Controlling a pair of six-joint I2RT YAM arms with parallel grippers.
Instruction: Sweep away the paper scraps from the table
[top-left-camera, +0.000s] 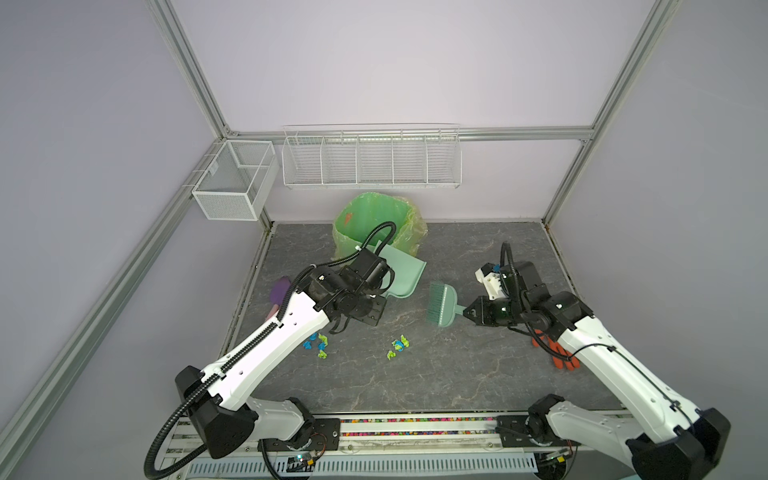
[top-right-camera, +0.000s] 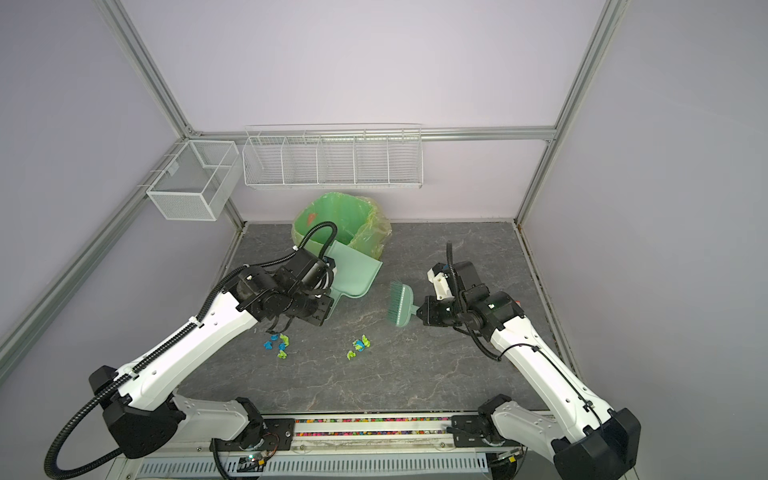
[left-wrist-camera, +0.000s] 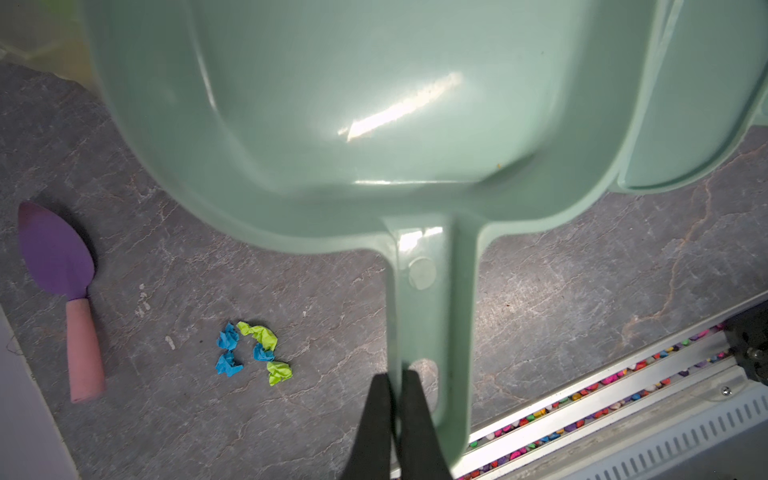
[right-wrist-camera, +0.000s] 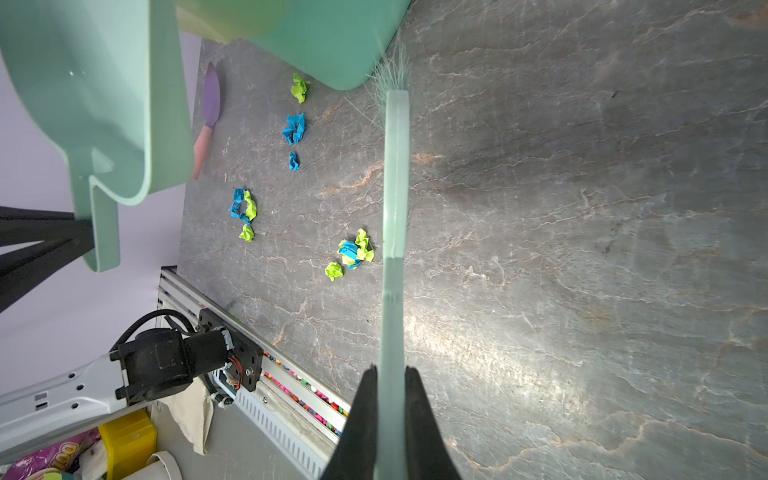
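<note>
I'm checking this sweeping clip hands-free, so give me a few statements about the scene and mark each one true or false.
1. The left gripper is shut on the handle of the dustpan. True.
2. The right gripper is open and empty. False: it is shut on the handle of the brush.
3. Blue and yellow-green paper scraps lie on the table. True.
4. The purple trowel lies in the dustpan. False: it lies on the table, apart from the dustpan.
</note>
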